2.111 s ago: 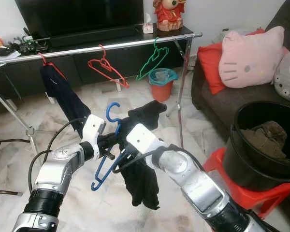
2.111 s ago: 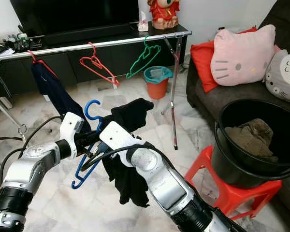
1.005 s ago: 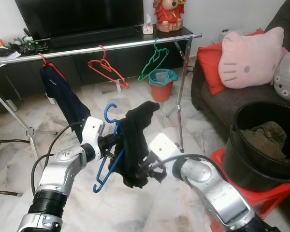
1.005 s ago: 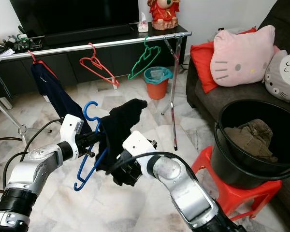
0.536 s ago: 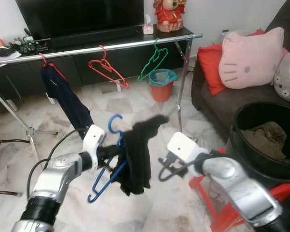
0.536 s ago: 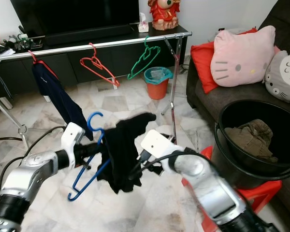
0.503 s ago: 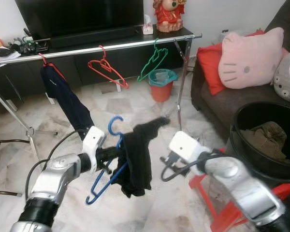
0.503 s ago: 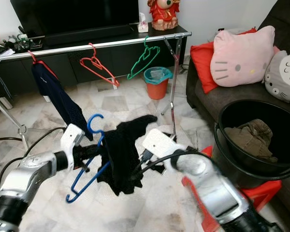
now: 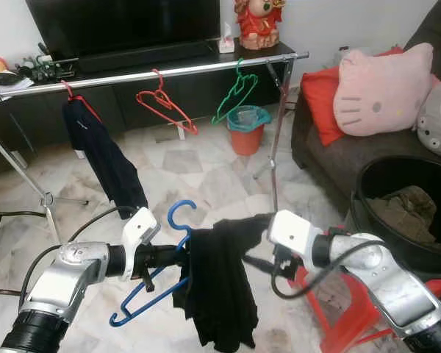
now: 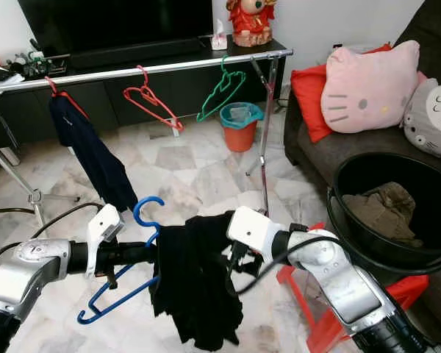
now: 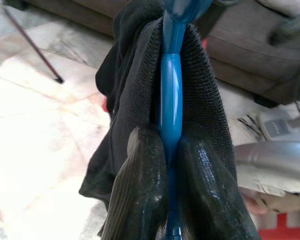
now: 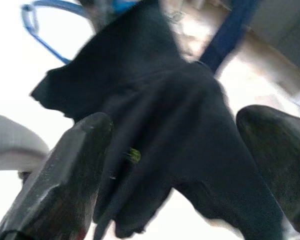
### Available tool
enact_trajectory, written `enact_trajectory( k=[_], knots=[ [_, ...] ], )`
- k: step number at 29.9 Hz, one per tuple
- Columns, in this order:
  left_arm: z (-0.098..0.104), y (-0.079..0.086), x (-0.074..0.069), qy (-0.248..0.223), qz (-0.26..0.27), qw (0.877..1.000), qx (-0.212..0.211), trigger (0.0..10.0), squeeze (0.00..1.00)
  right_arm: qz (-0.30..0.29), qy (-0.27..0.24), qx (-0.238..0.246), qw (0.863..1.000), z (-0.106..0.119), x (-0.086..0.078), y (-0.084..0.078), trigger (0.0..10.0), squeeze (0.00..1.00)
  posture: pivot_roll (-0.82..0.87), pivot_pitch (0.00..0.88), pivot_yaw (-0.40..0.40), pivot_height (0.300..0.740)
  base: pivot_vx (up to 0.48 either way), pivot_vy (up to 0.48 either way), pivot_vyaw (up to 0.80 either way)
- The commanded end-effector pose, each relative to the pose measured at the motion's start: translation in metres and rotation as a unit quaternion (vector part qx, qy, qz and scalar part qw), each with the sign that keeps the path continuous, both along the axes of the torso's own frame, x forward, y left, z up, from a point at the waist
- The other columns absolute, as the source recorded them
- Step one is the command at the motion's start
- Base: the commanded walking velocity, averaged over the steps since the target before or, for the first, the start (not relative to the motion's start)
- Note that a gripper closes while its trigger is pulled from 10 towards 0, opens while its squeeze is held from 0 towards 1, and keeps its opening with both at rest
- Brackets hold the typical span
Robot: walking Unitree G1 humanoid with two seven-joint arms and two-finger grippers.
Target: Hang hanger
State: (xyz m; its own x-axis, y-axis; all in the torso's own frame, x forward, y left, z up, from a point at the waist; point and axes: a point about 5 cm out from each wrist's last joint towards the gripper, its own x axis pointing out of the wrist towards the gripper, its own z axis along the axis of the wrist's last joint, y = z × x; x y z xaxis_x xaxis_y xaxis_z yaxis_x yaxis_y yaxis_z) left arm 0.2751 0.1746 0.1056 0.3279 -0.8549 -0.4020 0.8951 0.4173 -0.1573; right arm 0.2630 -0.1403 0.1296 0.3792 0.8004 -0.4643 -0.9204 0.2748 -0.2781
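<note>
The blue hanger [image 9: 156,272] is held low above the floor, a black garment [image 9: 219,283] draped over it; the left gripper [image 11: 171,165] pinches its bar; the right gripper [image 12: 180,150] faces the cloth, fingers spread; behind stands the clothes rail [image 9: 147,73]

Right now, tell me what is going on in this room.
The robot stands before a clothes rail with a garment ready to hang. Its left gripper is shut on the blue hanger, and a black garment is draped over the hanger. The right gripper is open, close beside the garment. The rail already carries a red hanger, a green hanger and a dark garment. The blue hanger is not yet on it.
</note>
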Motion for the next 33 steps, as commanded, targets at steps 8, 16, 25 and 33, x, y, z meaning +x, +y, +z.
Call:
enact_trajectory(
  k=[8,16,25,33],
  knots=[
    [0.020,-0.002,-0.002,-0.032,-0.060,0.998,0.001,10.0,0.00,0.039,-0.048,-0.037,0.997,-0.001,0.012,-0.009,10.0,0.00,-0.02,0.000,0.024,0.740,0.000,0.000,0.00],
    [0.031,-0.009,-0.008,-0.035,-0.129,0.991,0.010,10.0,0.00,0.089,-0.064,-0.026,0.994,0.002,0.018,-0.004,10.0,0.00,-0.02,0.000,0.020,0.740,0.000,0.000,0.00],
    [0.034,-0.017,-0.006,-0.046,-0.172,0.984,0.028,10.0,0.00,0.126,-0.055,-0.036,0.990,-0.006,0.020,0.005,10.0,0.00,-0.01,0.000,0.017,0.740,0.000,0.000,0.00],
    [0.038,-0.025,-0.008,-0.054,-0.196,0.979,0.026,10.0,0.00,0.156,-0.022,-0.038,0.987,-0.016,0.014,0.011,10.0,0.00,0.00,0.000,0.014,0.740,0.000,0.000,0.00]
  ],
)
